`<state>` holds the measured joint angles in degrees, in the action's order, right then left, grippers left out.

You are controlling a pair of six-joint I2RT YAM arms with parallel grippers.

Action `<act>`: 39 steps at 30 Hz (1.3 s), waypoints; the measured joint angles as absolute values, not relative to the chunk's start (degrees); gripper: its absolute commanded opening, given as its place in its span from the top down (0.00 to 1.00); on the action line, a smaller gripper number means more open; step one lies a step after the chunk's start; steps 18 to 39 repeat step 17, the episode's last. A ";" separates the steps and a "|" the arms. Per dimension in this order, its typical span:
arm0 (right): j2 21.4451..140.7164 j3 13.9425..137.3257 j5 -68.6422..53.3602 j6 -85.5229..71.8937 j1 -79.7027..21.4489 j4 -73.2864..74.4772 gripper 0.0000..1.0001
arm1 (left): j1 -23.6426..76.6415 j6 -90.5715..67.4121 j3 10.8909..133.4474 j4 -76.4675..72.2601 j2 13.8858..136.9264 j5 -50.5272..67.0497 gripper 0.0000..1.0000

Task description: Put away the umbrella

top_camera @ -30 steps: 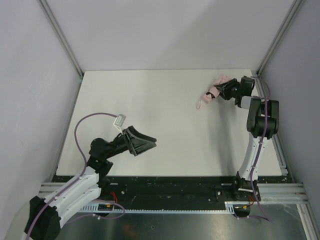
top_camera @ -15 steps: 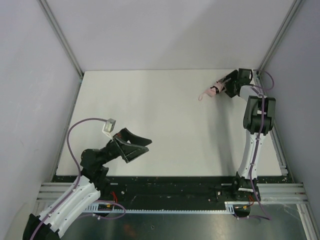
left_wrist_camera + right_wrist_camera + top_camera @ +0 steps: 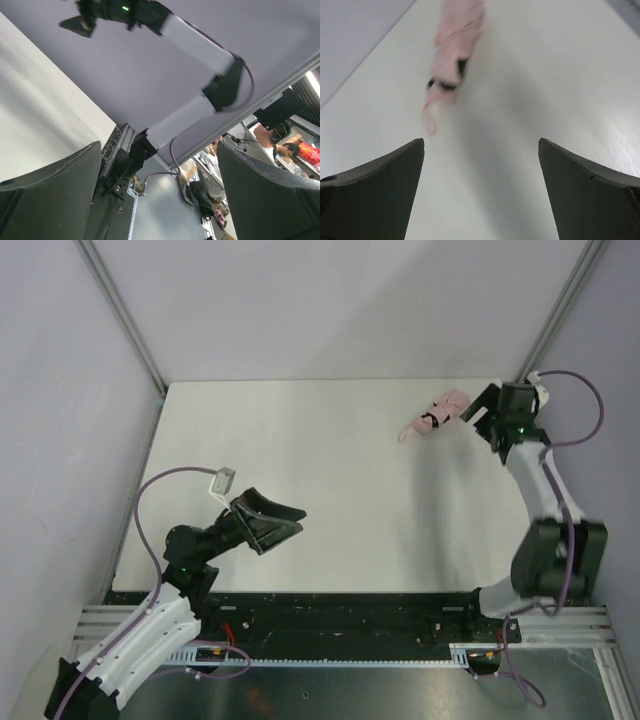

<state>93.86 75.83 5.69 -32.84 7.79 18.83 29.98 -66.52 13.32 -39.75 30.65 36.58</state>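
In the top external view, the umbrella (image 3: 437,417) was seen folded into a small pink bundle on the white table (image 3: 300,460), in the upper right of the frame near the far edge. A dark band was seen around it, and a thin pink strap loop trailed from its lower-left end. The right gripper (image 3: 478,412) was placed just to the right of the bundle, pointing toward it; from above, contact could not be judged.

That question was settled by the right wrist view. There the right gripper (image 3: 481,145) was shown with its jaws spread wide at the bottom corners of the frame, nothing between them. The umbrella (image 3: 454,50) lay blurred in the upper left, ahead of the fingers and free of them.

The left gripper (image 3: 292,522) was seen in the lower left of the overhead frame, raised over the near part of the table, jaws apart and empty.

In the left wrist view, the left gripper (image 3: 159,147) was again shown parted. Only this view showed the right arm (image 3: 190,45) from the side, against the enclosure wall. The umbrella was not shown there.
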 measured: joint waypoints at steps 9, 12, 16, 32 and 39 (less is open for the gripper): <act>60.49 55.75 14.68 -29.52 -28.93 27.29 0.01 | 29.80 -65.82 14.92 -39.16 33.91 33.85 0.02; 52.21 50.83 17.50 -30.17 -39.64 31.00 0.01 | 29.69 -65.82 14.92 -38.68 33.78 32.32 0.01; 39.83 48.51 20.38 -29.78 -47.59 32.12 0.01 | 29.56 -65.39 14.92 -38.09 31.48 29.28 0.01; 36.53 48.45 20.88 -29.43 -48.71 31.81 0.01 | 29.52 -65.17 14.94 -37.95 30.70 28.53 0.01; 36.53 48.45 20.88 -29.43 -48.71 31.81 0.01 | 29.52 -65.17 14.94 -37.95 30.70 28.53 0.01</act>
